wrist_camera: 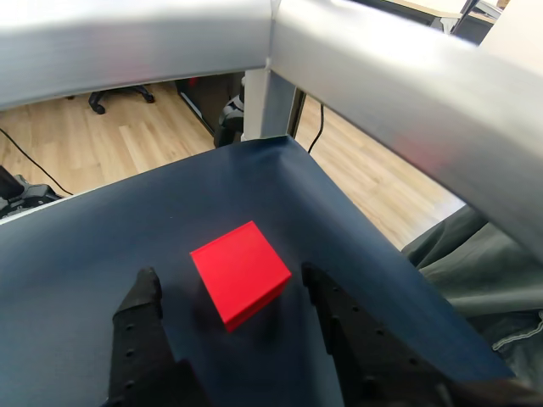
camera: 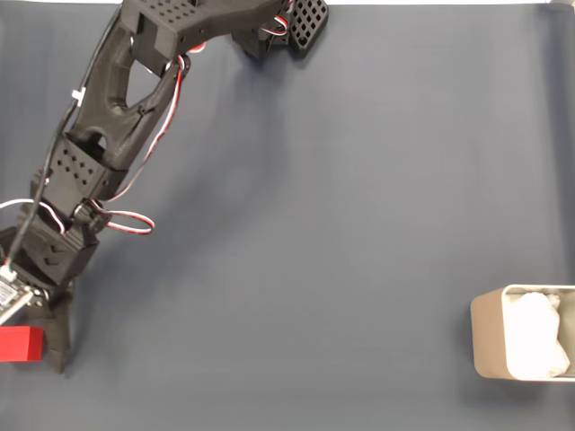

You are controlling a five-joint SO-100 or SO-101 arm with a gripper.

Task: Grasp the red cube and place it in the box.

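Wrist view gives me what the fixed view cannot: my gripper [wrist_camera: 233, 292] has its two black fingers spread apart, and the red cube [wrist_camera: 240, 273] sits on the desk between them, turned corner-on, with a gap of dark surface on each side, so neither finger [wrist_camera: 140, 318] touches it. Beyond the desk's far corner I see pale wooden flooring, a black cable, the foot of an office chair and silver metal frame bars overhead; grey cloth lies at the right.

From the fixed view, looking straight down, my black arm [camera: 108, 117] reaches from the top edge to the far left, where the red cube [camera: 22, 343] shows at the left edge beside one finger of my gripper [camera: 31, 346]. The box [camera: 490, 332] stands well apart at the right edge, beige-grey with white lumpy lining, partly cut off by the frame.

I count one cube, one box, one arm. A dark blue-grey mat [camera: 341, 224] covers the desk.
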